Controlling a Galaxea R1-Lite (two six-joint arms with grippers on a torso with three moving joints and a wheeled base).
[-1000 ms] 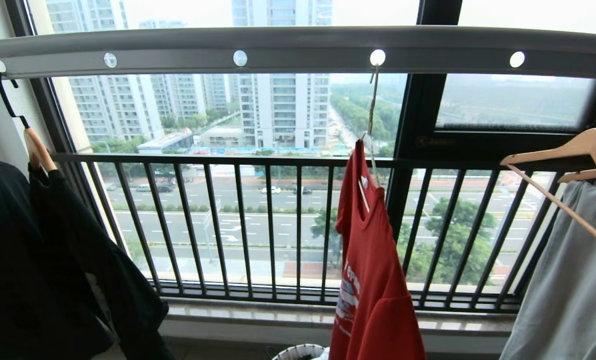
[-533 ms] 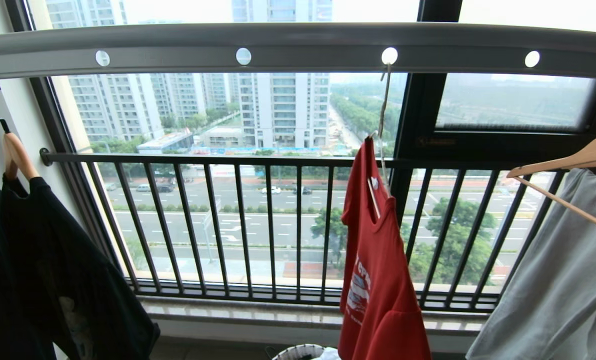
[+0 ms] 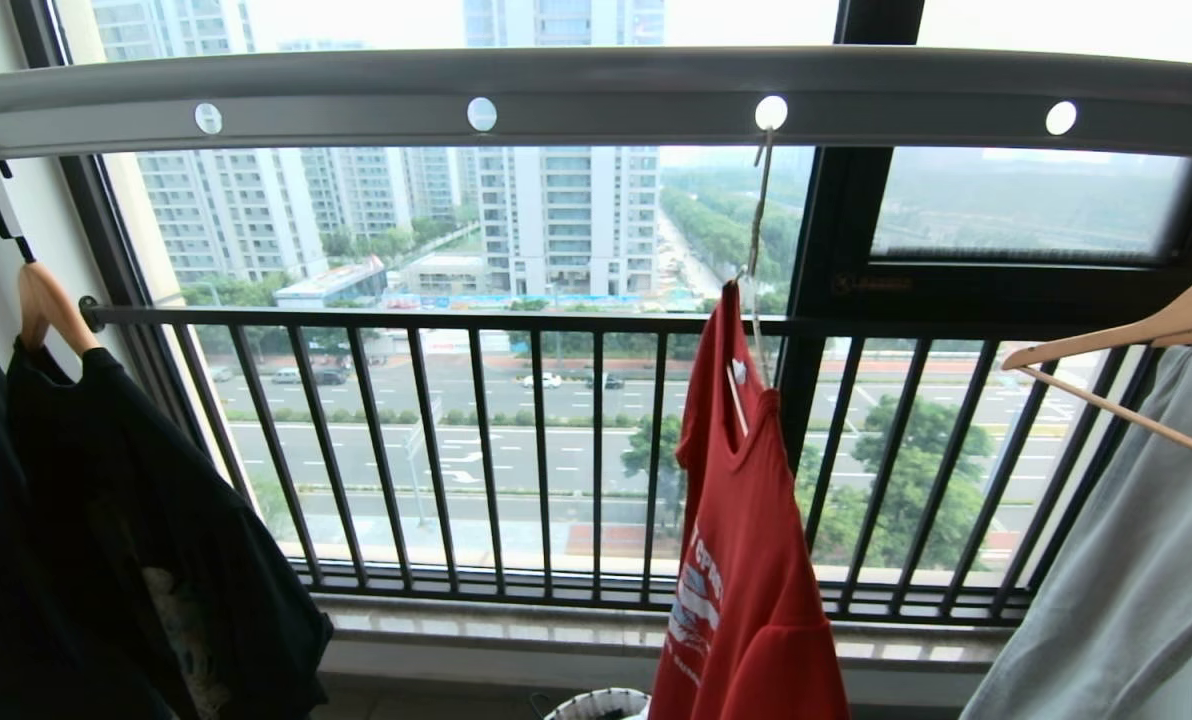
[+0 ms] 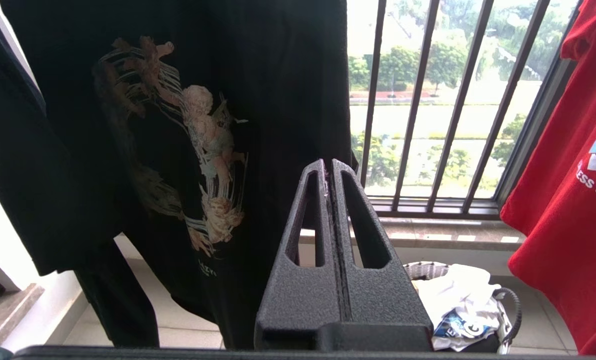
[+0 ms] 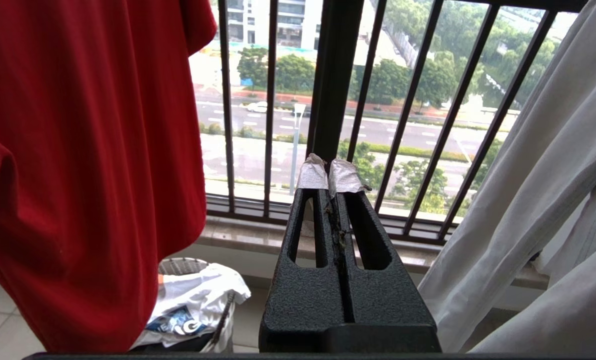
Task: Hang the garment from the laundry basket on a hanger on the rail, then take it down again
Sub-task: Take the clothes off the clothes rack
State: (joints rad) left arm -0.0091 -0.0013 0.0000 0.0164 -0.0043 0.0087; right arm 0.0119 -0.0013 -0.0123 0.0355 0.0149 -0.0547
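One red garment (image 3: 746,560) hangs on a wire hanger (image 3: 756,250), hooked in a hole of the rail (image 3: 596,95).
Left gripper (image 4: 329,167) & right gripper (image 5: 330,170): both closed, empty, held low; tee hangs betw. them. Laundry basket (image 5: 178,267) sits below w/ white cloth. Black tee (image 4: 203,125) is just ahead of left gripper; pale garment (image 5: 538,200) beside right.

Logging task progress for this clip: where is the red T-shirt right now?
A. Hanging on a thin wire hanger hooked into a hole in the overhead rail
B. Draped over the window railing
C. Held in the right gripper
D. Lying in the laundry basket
A: the red T-shirt hangs from the wire hanger, whose hook sits in a hole of the rail; both grippers are shut and hold nothing.
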